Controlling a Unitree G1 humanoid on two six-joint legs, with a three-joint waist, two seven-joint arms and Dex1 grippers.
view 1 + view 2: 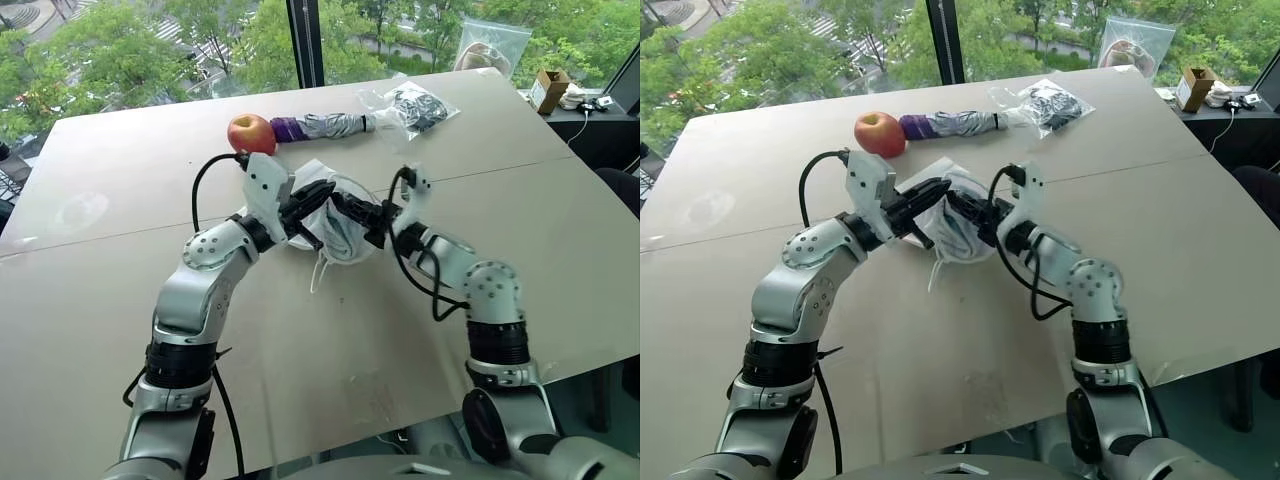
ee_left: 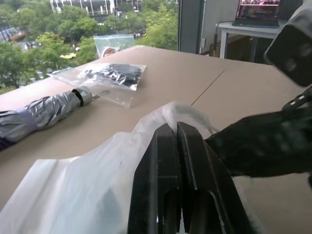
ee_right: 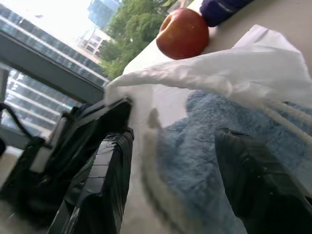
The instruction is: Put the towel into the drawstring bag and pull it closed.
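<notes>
From the head camera you see both arms meeting over the middle of the tan table [image 1: 120, 300], where the drawstring bag [image 1: 345, 235] sits bunched between them, its white cords [image 1: 318, 268] trailing toward you. Your left gripper [image 1: 310, 205] has its fingers pressed together on the bag's far rim, holding the fabric up, while your right gripper [image 1: 350, 212] reaches in from the other side with its fingers spread. Beyond the bag lie a red apple [image 1: 251, 133], a folded grey-purple umbrella [image 1: 320, 126] and a clear zip bag [image 1: 415, 105] of dark items. In the left wrist view, the two black fingers [image 2: 165, 185] are closed tight together with the translucent bag [image 2: 73, 195] pinched at them. In the right wrist view, the fingers [image 3: 105, 180] stand apart, and between them you see the light-blue towel [image 3: 195, 146] lying inside the bag's open mouth, under the white fabric.
</notes>
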